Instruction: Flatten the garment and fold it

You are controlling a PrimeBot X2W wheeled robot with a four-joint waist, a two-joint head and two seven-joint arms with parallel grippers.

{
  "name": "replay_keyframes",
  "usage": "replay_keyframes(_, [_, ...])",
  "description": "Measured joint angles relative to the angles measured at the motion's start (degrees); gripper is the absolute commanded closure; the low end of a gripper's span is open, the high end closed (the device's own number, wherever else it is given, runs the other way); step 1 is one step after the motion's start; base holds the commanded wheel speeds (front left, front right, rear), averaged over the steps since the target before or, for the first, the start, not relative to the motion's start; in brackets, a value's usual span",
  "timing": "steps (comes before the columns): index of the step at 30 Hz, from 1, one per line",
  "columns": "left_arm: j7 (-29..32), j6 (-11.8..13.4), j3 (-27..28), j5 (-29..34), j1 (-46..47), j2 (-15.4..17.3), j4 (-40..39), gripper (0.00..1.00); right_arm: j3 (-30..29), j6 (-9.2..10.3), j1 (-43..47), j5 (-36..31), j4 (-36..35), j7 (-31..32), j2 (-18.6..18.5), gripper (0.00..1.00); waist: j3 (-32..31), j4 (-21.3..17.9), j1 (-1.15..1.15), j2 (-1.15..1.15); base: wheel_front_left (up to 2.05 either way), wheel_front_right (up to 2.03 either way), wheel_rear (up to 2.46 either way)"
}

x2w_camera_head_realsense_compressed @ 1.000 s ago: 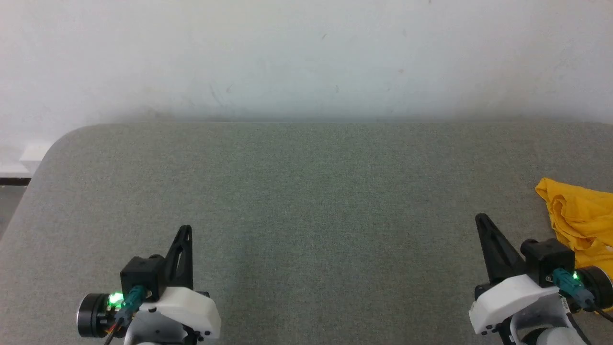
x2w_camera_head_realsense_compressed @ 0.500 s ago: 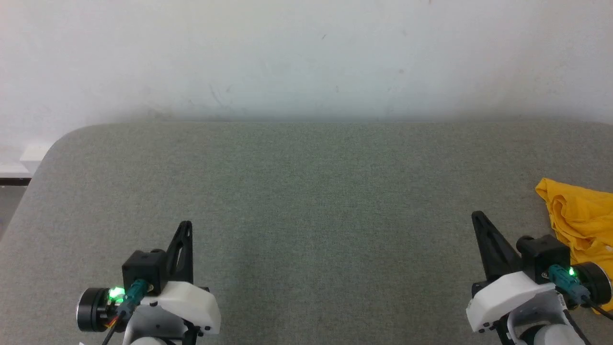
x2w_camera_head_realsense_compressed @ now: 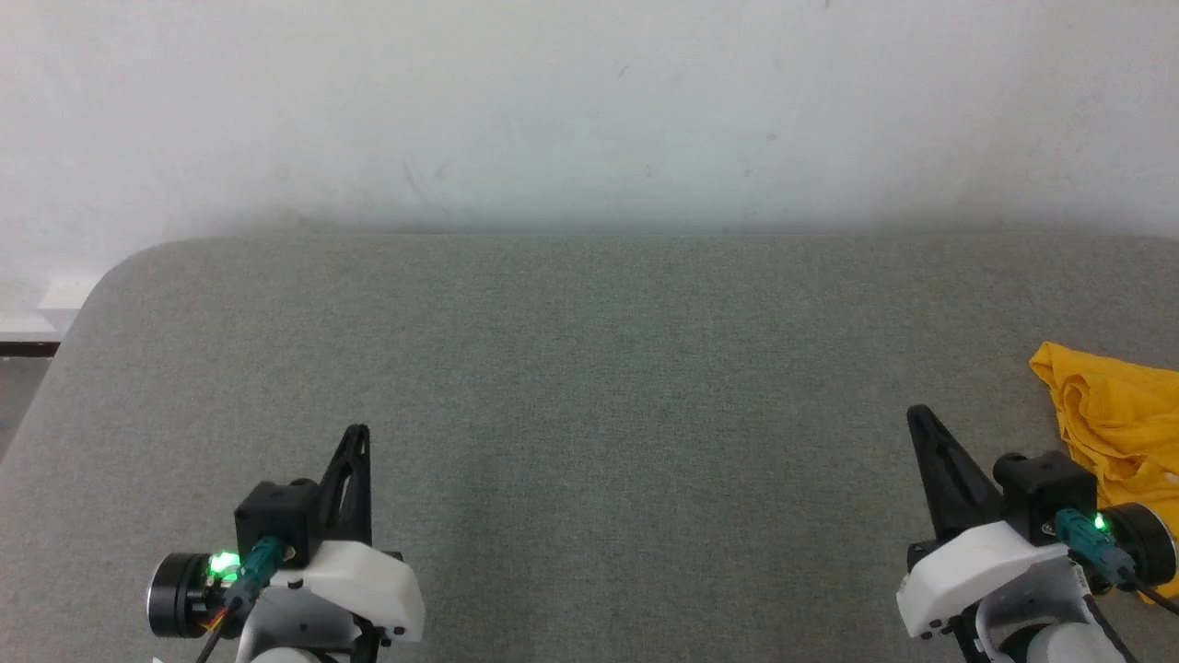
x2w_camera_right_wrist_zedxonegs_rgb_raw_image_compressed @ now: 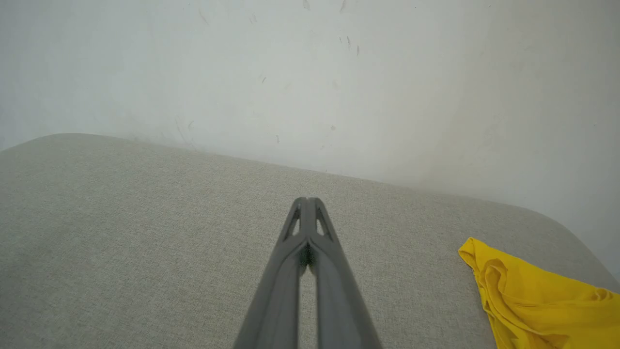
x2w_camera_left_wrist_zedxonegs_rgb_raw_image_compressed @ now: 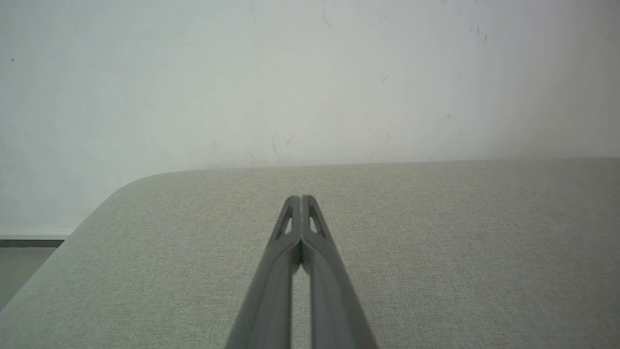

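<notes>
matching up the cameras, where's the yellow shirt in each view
head view: garment at the right edge, right of the right claw.
right wrist view: garment in the lower right corner.
left wrist view: table with its rounded corner.
shared landmark: table edge against the white wall.

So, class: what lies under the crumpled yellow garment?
The garment rests on the grey fabric-covered table. Whatever lies directly beneath its bunched folds is covered, and it runs past the picture's edge.

Grey-green fabric table — round-cornered — against a scuffed white wall.
</notes>
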State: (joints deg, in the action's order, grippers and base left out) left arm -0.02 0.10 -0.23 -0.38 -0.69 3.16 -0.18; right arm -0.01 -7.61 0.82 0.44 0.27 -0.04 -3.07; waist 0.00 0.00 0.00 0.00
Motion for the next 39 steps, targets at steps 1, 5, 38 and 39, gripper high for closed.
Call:
replay_keyframes(1, [0.0,0.0,0.0,0.0,0.0,0.0,0.0,1.0,0.0,0.0,0.0,0.0,0.0,0.0,0.0,1.0,0.0,0.0,0.0,0.0,0.0,0.0,0.0])
replay_keyframes(5, [0.0,0.0,0.0,0.0,0.0,0.0,0.0,1.0,0.0,0.0,0.0,0.0,0.0,0.0,0.0,1.0,0.0,0.0,0.0,0.0,0.0,0.0,0.0])
replay_keyframes(38, [0.0,0.0,0.0,0.0,0.0,0.0,0.0,1.0,0.0,0.0,0.0,0.0,0.0,0.0,0.0,1.0,0.0,0.0,0.0,0.0,0.0,0.0,0.0])
replay_keyframes(39, [0.0,0.0,0.0,0.0,0.0,0.0,0.0,1.0,0.0,0.0,0.0,0.0,0.0,0.0,0.0,1.0,0.0,0.0,0.0,0.0,0.0,0.0,0.0])
